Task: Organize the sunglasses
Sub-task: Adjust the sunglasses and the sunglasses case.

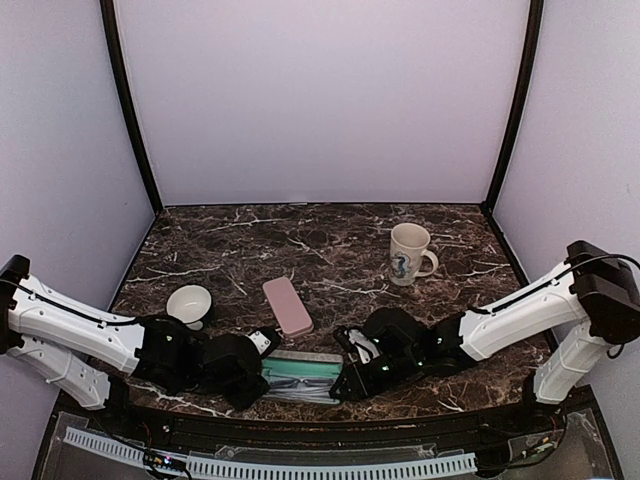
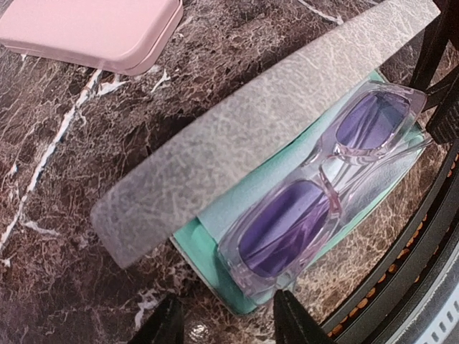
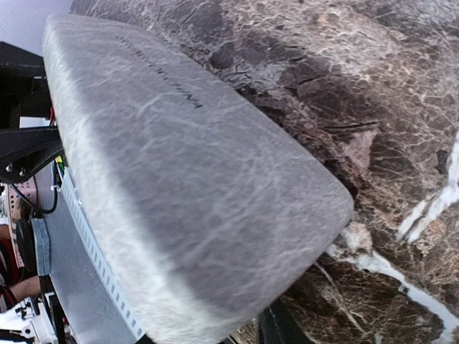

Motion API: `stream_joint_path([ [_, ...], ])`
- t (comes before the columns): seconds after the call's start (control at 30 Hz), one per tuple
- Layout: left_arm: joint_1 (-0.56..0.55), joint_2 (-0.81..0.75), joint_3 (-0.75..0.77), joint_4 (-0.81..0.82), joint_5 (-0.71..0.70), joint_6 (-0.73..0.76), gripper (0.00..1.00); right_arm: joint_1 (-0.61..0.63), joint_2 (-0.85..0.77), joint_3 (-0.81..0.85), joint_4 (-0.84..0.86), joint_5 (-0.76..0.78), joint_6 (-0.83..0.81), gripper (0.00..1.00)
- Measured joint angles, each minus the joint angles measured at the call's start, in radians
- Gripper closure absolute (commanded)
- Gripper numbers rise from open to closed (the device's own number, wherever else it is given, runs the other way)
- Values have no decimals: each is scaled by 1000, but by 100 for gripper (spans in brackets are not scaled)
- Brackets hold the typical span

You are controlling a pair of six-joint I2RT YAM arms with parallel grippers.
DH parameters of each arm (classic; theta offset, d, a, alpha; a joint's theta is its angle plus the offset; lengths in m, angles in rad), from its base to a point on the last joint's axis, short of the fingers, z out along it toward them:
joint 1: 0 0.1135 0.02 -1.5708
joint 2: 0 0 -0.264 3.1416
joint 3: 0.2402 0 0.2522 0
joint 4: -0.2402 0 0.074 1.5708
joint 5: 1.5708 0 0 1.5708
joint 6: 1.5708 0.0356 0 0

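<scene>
Grey case (image 2: pixel 237 136) just ahead of left end effector (image 2: pixel 228 315), jaws half-spread.

Soft even light; wrist views perhaps blurred.

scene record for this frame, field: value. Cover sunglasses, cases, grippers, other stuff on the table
sunglasses: translucent pink frame, purple lenses, lying lenses-up inside the grey case
grey case: near table edge, lid partly raised
teal cloth: under the sunglasses
pink case: shut, behind the grey case, apart from it
left gripper: at case's left end, fingers apart, grip unclear
right gripper: at case's right end, jaws part open, any motion unclear
mug: upright, back right
bowl: left, upright
</scene>
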Motion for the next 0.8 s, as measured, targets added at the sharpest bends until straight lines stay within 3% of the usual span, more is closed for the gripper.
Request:
stream_joint_path([
  [0.43,8,-3,-14,21,20,-44,55,13,33,32,-10,22,5,79],
  [0.8,8,29,-26,27,12,-85,62,103,64,119,-121,214,-15,82],
])
